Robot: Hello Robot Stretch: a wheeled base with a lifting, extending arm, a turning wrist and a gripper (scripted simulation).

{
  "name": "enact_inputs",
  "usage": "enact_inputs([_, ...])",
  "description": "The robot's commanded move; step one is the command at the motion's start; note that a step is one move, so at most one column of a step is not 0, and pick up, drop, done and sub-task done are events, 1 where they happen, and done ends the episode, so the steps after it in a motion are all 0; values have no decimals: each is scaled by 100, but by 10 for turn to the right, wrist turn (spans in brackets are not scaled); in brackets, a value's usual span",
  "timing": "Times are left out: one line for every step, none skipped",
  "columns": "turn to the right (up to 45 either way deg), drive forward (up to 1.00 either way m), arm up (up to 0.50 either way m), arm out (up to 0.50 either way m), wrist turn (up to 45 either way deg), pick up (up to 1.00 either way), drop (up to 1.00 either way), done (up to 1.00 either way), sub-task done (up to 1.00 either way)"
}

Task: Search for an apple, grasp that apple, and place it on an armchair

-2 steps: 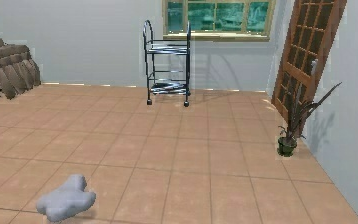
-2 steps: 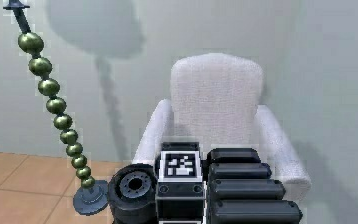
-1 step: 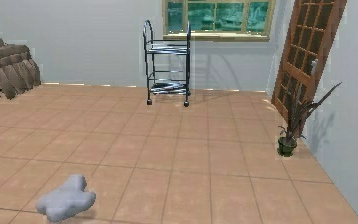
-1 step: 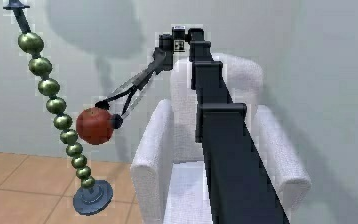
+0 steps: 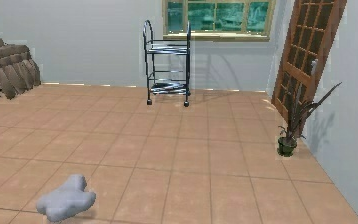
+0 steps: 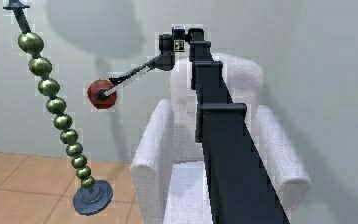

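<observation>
In the arm side view a red apple (image 6: 100, 94) hangs at the far end of my gripper (image 6: 111, 92), clear of every surface, so the gripper holds it. The dark arm bar (image 6: 222, 130) rises from the bottom edge across a white armchair (image 6: 167, 150). The apple is to the left of the armchair's back, in front of the pale wall, higher than the seat.
A beaded green floor lamp (image 6: 57, 110) with a round base leans at the arm side view's left. The forward view has a tiled floor, a metal shelf cart (image 5: 169, 62) under a window, a brown door (image 5: 307, 55), a potted plant (image 5: 290, 135), a grey stuffed toy and a brown seat (image 5: 9, 68).
</observation>
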Motion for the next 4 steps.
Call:
enact_inputs([0, 0, 0, 0, 450, 0, 0, 0, 0])
enact_inputs([0, 0, 0, 0, 450, 0, 0, 0, 0])
enact_inputs([0, 0, 0, 0, 450, 0, 0, 0, 0])
enact_inputs([0, 0, 0, 0, 30, 0, 0, 0, 0])
